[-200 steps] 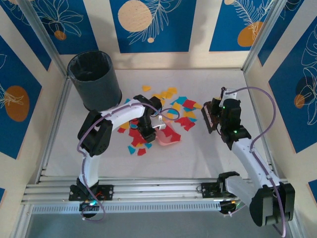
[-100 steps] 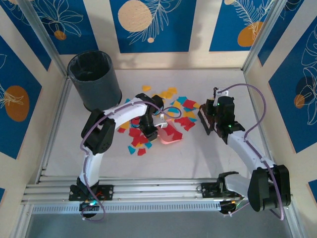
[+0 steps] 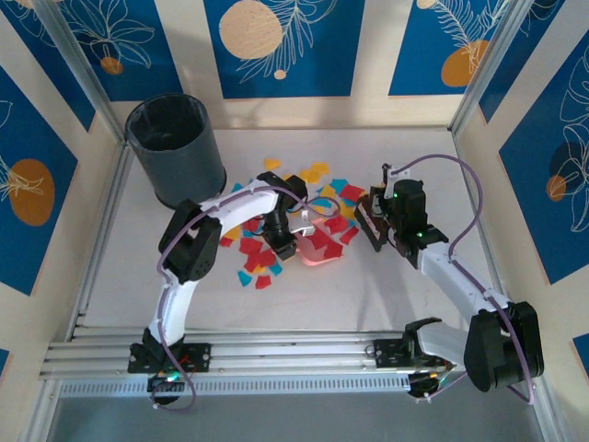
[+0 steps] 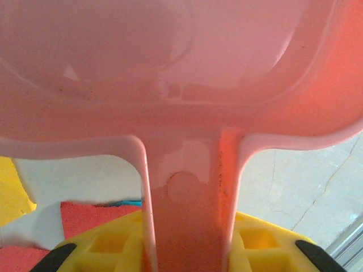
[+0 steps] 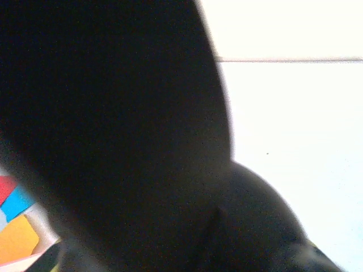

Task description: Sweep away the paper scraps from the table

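Top cam: high, behind the arm bases (image 3: 166, 354), tilted down over the whole table (image 3: 304, 304); bases at 6 o'clock, bin (image 3: 189, 175) at 10. Left wrist cam: nearly touching the pink dustpan (image 4: 187, 85), looking along its handle, paper scraps (image 4: 85, 218) at 7 o'clock. Right wrist cam: mostly blocked by the dark brush (image 5: 113, 141), table at 3, scraps at 8. All three share the scrap pile.

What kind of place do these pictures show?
Probably a robot test cell: a table framed by aluminium rails, enclosed by patterned wall panels, with a left arm and a right arm bolted at its near edge.
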Available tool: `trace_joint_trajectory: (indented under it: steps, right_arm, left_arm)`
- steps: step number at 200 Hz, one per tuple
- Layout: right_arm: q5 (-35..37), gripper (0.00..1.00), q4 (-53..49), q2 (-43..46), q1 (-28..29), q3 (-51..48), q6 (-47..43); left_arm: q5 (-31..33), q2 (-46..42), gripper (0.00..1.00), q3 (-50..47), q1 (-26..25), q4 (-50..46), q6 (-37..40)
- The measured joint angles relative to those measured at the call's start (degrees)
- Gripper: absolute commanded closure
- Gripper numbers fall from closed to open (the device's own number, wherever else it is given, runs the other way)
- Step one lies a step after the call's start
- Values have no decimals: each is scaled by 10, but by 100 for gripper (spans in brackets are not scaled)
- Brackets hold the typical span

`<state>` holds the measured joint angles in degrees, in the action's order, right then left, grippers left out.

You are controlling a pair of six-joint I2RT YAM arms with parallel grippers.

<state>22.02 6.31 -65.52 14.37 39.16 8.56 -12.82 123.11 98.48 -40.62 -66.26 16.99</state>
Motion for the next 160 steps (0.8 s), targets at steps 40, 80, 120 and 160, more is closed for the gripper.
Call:
trace_joint_trajectory:
  steps: [40, 80, 120, 160]
  right_arm:
    - [-5, 100, -12, 6, 20, 0, 1]
    - [-10, 100, -31, 18, 38, 0, 2]
    - [-29, 100, -51, 30, 52, 1, 8]
    - [-54, 100, -60, 35, 55, 1, 23]
  left_arm:
    - [-5, 1, 100, 8, 0, 0, 0]
    - [-7, 1, 100, 8, 0, 0, 0]
    - [-7, 4, 100, 13, -3, 0, 0]
    - [-16, 6, 100, 15, -7, 0, 0]
